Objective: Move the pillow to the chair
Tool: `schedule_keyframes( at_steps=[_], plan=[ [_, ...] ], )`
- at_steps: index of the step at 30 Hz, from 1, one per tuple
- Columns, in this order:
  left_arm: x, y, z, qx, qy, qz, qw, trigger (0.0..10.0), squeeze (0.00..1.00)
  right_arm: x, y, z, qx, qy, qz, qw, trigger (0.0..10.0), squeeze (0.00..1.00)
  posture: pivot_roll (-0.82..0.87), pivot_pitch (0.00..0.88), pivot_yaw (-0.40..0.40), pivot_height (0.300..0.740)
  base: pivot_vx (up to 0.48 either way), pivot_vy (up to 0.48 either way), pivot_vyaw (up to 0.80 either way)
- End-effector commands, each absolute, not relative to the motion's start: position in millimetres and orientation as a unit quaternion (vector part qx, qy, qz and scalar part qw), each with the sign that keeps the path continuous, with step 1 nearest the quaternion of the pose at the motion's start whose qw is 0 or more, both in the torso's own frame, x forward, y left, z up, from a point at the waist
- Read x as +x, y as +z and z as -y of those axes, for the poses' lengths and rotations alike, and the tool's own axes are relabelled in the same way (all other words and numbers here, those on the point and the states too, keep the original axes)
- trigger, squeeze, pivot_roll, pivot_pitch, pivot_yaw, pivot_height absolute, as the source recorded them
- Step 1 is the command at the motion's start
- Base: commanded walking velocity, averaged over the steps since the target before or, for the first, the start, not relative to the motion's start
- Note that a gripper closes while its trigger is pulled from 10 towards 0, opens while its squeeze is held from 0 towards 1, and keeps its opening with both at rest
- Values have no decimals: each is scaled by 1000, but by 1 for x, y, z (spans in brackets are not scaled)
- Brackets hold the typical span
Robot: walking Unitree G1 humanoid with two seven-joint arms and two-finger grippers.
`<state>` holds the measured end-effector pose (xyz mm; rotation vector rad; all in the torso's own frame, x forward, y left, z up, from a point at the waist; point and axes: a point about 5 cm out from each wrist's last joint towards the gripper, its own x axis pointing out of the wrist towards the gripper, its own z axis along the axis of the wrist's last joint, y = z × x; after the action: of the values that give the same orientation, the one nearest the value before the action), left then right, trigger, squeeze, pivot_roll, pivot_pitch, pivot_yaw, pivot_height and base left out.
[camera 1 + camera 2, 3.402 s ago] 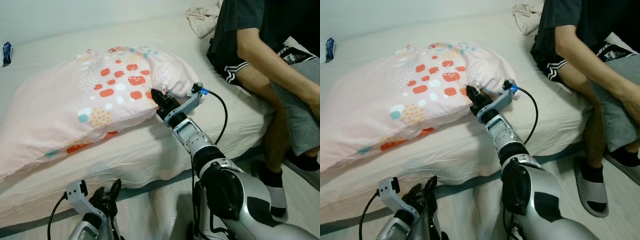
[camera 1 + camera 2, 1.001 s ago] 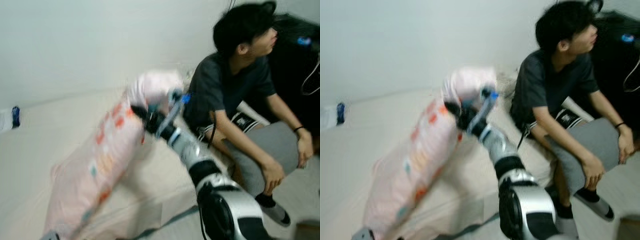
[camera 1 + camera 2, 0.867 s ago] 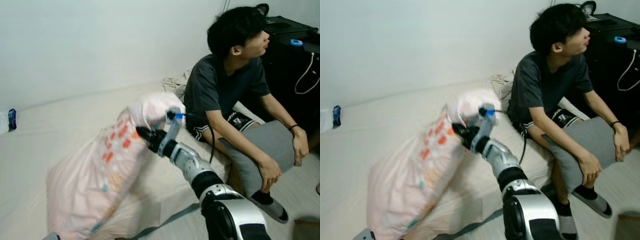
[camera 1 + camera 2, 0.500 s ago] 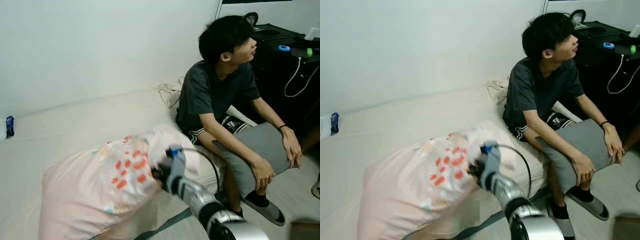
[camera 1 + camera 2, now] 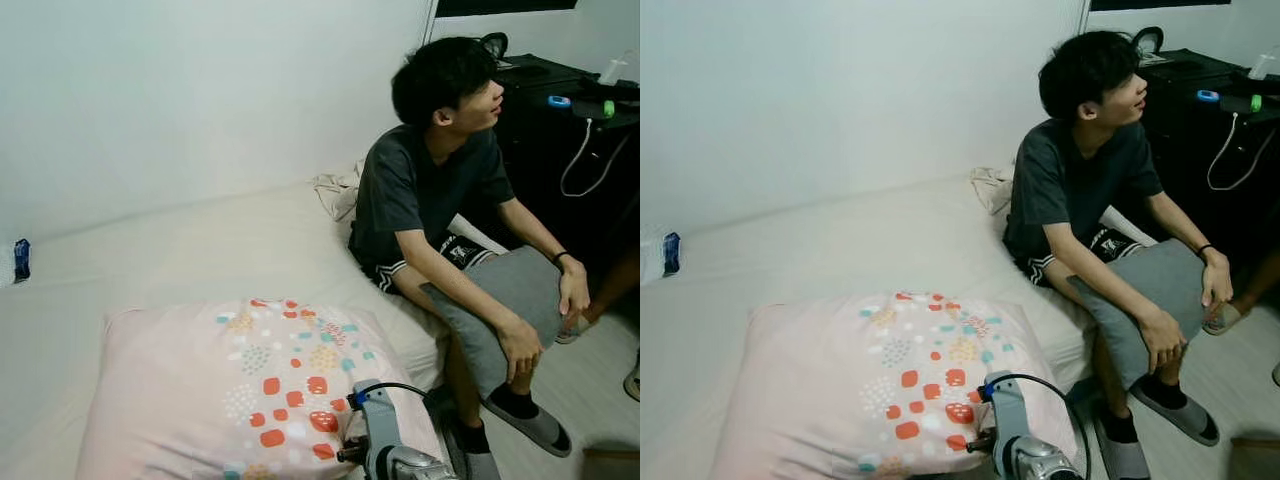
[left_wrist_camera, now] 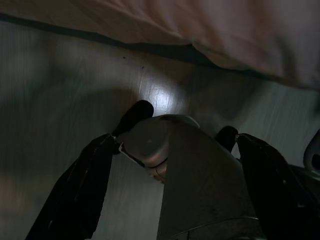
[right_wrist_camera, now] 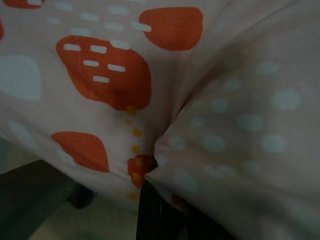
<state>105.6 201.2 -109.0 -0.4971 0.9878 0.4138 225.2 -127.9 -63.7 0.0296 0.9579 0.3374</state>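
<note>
The pillow is big and pale pink with orange and teal spots. It spreads broad and flat low in front of me, over the near part of the bed. My right gripper is at its near right edge, shut on a bunched fold of the cover; one black finger shows under the fabric. In the dark left wrist view, my left gripper hangs low over the floor with its two black fingers spread open, nothing held.
A person sits on the right end of the cream bed with a grey cushion on the lap and feet on the floor. A crumpled cloth lies behind them. A black desk with cables stands at far right.
My view has risen and shifted. The pillow, held up on end in my right gripper a second ago, has swung down and now lies broad and low before me.
</note>
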Motion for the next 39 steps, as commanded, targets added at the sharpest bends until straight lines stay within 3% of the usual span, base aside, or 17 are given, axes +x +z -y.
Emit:
schedule_keyframes(
  at_steps=[1,6,9,10,11,12,13,14,16,18,22,25,30,39],
  plan=[
    [101,-111,-200,-228,193,-478,826,10000,0,215,-71,135,8,148,-480,865,10000,0,26,45,-70,740,0,0,0],
    [99,-111,-199,-219,189,-484,826,10000,0,216,-70,133,-14,163,-473,866,10000,0,27,45,-69,740,0,0,0],
    [100,-111,-198,-220,186,-482,827,10000,0,239,-55,132,44,126,-416,899,10000,0,38,47,-73,740,0,0,0],
    [100,-111,-198,-221,186,-481,828,10000,0,255,-44,138,3,106,-384,917,10000,0,39,46,-70,740,0,0,0],
    [100,-111,-198,-221,186,-481,828,10000,0,255,-44,138,3,106,-384,917,10000,0,39,46,-70,740,0,0,0],
    [101,-111,-199,-220,185,-481,828,10000,0,279,-24,147,-130,89,-329,931,10000,0,36,47,-65,740,0,0,0],
    [100,-111,-199,-220,185,-481,828,10000,0,289,-16,150,-196,88,-302,929,10000,0,36,47,-65,740,0,0,0],
    [100,-111,-199,-220,185,-481,828,10000,0,289,-16,150,-196,88,-302,929,10000,0,36,47,-65,740,0,0,0],
    [99,-111,-199,-215,181,-484,829,10000,0,322,20,150,-209,49,-224,951,10000,0,26,44,-57,740,0,0,0],
    [99,-111,-199,-213,179,-485,829,10000,0,350,58,143,-155,35,-150,976,10000,0,24,45,-55,740,0,0,0],
    [99,-111,-200,-213,179,-485,829,10000,0,366,87,136,-107,39,-100,988,10000,0,22,44,-55,740,0,0,0],
    [102,-111,-199,-213,178,-483,830,10000,0,384,126,116,14,82,-40,996,10000,0,22,42,-58,740,0,0,0],
    [104,-111,-195,-211,167,-485,832,10000,0,394,157,102,57,120,12,991,10000,0,16,29,-66,740,0,0,0],
    [104,-111,-196,-207,164,-487,832,10000,0,397,167,96,86,153,25,984,10000,0,7,9,-68,740,0,0,0]
  ],
)
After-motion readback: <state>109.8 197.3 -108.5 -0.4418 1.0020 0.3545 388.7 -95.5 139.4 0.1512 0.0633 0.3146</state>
